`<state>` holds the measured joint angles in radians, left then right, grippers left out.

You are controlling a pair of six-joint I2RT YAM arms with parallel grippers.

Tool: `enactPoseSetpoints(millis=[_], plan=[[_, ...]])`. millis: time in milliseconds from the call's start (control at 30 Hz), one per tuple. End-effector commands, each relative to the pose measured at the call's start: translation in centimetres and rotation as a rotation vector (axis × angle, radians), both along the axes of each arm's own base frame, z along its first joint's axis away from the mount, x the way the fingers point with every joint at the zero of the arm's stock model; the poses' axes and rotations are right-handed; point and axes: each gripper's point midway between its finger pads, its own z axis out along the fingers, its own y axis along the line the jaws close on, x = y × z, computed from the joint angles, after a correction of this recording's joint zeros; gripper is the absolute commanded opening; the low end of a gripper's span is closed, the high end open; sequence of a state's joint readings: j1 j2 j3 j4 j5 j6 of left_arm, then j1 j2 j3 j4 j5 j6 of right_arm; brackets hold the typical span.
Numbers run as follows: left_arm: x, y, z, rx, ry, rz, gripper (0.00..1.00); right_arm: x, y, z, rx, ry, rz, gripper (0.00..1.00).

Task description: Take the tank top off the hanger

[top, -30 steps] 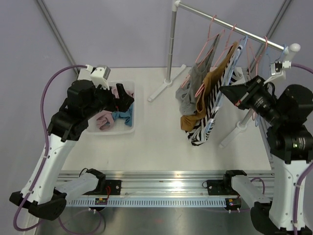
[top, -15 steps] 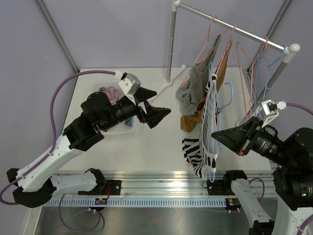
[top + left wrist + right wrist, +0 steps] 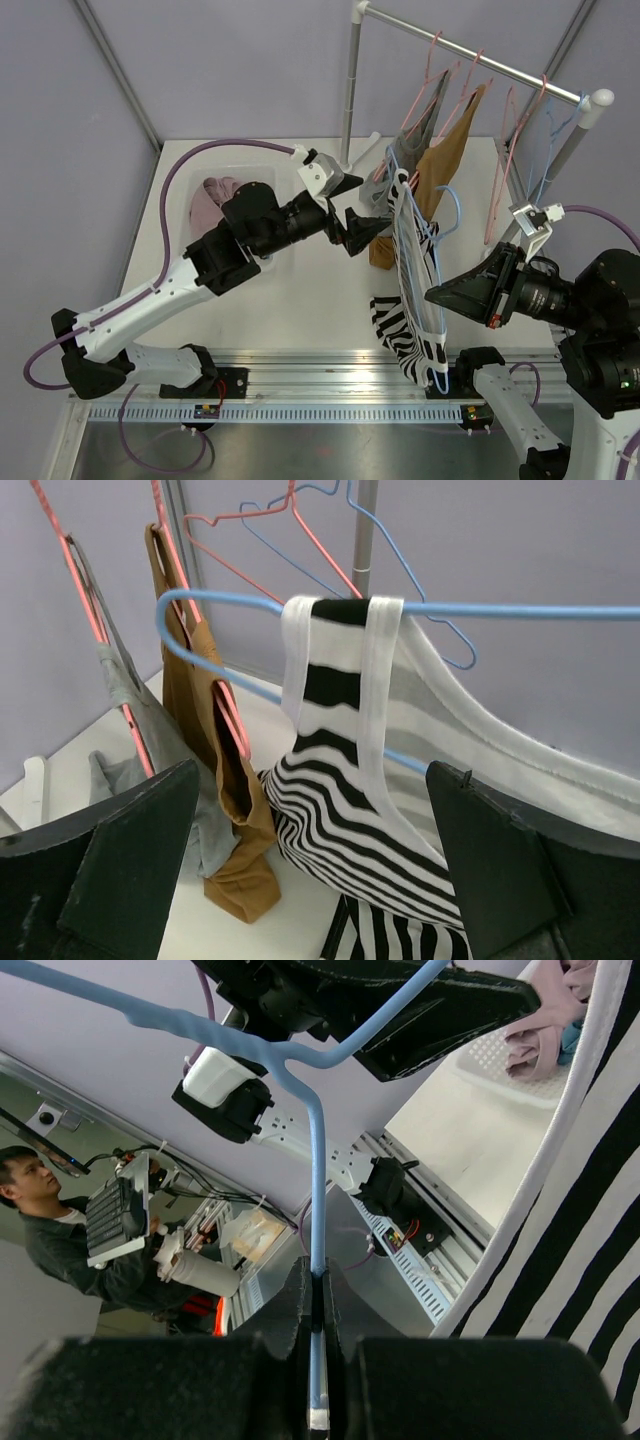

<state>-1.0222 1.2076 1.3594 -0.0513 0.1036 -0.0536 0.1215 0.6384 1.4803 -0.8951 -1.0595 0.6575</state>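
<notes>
Visitor: Tank top (image 3: 415, 345), where?
Note-taker: Zebra-striped, draped on a blue hanger (image 3: 452, 203). Hanger is off the rail (image 3: 470, 62) and held over the near part of the table (image 3: 300, 300), between the two arms. Lower end is folded by the front edge. Touching or not, cannot tell.
Visitor: Right gripper (image 3: 432, 296)?
Note-taker: Pinched tight on the hanger's blue wire. Its wrist view shows the wire rising straight out from between the fingers (image 3: 275, 1325).
Visitor: Left gripper (image 3: 372, 228)?
Note-taker: Spread wide, holding nothing. It faces the hanger's shoulder. In its own view a white-edged strap (image 3: 340, 680), looped over the wire, shows in the gap between the two fingers, farther off and untouched.
Visitor: Anything else?
Note-taker: Grey top (image 3: 385, 190) and brown top (image 3: 440, 165) on pink hangers (image 3: 430, 75) at the rail. Bin (image 3: 225, 169) of clothes, back left.
</notes>
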Motion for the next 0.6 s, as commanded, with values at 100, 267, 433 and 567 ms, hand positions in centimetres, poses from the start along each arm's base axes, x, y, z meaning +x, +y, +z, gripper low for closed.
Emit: enactPoseSetpoints(millis=[100, 267, 433, 567], plan=[[0.2, -1.6, 4.4, -0.103, -0.097, -0.037, 0.99, 0.0, 0.4, 0.9, 0.001, -0.021, 0.071, 0.00], [1.0, -3.0, 3.8, -0.089, -0.080, -0.037, 0.77, -0.1, 0.4, 1.0, -0.010, -0.030, 0.072, 0.00], [2.9, -3.2, 3.5, -0.063, -0.068, 0.047, 0.24, -0.1, 0.3, 0.9, -0.023, -0.043, 0.066, 0.00], [4.1, -2.0, 2.8, -0.053, -0.050, 0.138, 0.14, 1.4, -0.1, -0.6, -0.078, -0.035, 0.004, 0.00]])
